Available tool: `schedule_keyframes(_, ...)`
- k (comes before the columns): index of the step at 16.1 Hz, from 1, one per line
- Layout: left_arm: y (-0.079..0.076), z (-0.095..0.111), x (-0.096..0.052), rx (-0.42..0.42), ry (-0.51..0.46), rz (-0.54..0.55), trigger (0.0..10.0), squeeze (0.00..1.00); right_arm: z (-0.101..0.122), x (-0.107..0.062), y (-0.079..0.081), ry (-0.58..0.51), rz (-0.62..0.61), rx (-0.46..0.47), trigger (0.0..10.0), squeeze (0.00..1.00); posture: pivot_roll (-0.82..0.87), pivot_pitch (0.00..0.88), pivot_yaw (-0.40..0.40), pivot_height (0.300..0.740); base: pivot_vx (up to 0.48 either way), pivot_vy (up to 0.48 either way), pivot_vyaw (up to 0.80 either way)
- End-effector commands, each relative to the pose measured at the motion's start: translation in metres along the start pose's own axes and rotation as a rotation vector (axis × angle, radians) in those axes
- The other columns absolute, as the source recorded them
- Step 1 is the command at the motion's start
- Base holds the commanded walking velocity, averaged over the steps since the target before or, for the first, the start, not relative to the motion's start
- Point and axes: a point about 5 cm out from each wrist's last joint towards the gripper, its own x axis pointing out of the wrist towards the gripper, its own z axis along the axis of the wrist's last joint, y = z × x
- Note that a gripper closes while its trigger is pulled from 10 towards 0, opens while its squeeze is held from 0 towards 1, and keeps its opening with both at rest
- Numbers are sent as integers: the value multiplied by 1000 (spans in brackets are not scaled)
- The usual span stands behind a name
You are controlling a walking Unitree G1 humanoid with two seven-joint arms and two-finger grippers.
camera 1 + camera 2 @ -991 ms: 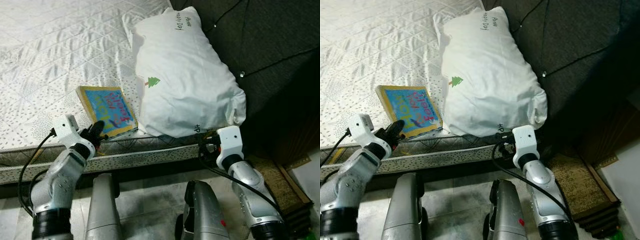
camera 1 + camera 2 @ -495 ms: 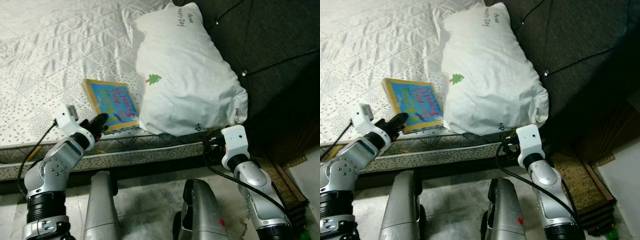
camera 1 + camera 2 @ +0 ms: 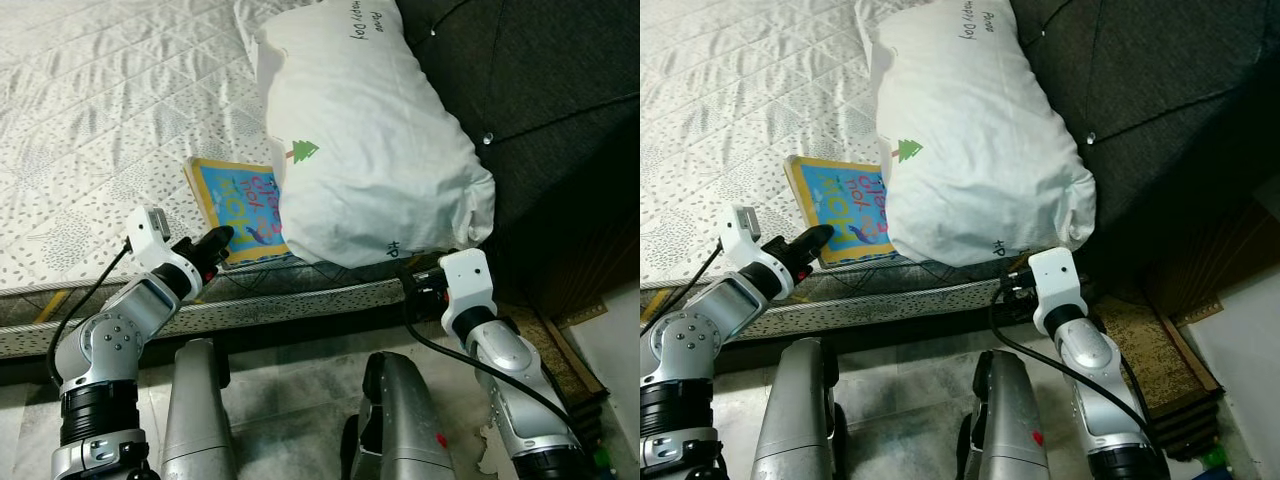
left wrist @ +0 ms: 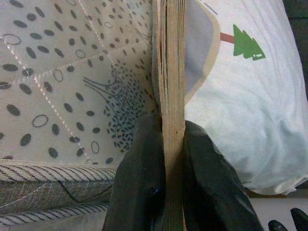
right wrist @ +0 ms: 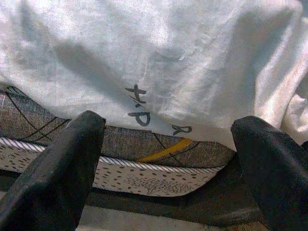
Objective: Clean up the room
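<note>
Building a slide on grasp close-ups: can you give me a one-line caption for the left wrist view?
Left gripper pinching the book by its edge, on the mattress beside the pillow.

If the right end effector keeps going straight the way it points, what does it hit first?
Most likely the pillow: the right end effector, open, aims at its lower edge where it overhangs the mattress side. Depth is unclear, so the mattress edge just beneath could come first.

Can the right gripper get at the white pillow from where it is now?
Probably yes. The right gripper hangs open just below the white pillow, at the mattress edge, with nothing between them. The left gripper is shut on the book.
</note>
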Motion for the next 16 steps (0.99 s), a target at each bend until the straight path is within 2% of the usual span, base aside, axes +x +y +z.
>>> schedule_keyframes(1,2,-15,2,-23,76,-6,10000,0,-3,-3,-1,11,2,-7,10000,0,6,240,-116,532,0,0,0)
schedule_keyframes(3,22,-21,-1,-6,115,63,10000,0,-6,-4,-5,22,-5,-11,10000,0,2,241,-120,532,0,0,0)
schedule_keyframes(8,64,-14,1,13,132,196,10000,0,-4,-4,-7,18,1,-35,10000,0,-17,242,-137,532,0,0,0)
schedule_keyframes(9,68,-12,1,20,133,207,10000,106,-3,-4,-7,16,3,-39,10000,0,-19,242,-137,532,0,0,0)
schedule_keyframes(10,71,-10,2,31,133,216,10000,1000,-3,-4,-7,14,4,-42,10000,0,-21,241,-138,532,0,0,0)
schedule_keyframes(14,81,10,2,103,105,271,10000,1000,-2,-6,-8,10,5,-53,10000,0,-31,239,-136,532,0,0,0)
schedule_keyframes(16,83,13,2,114,99,279,10000,1000,-2,-6,-8,9,5,-54,10000,0,-31,238,-136,532,0,0,0)
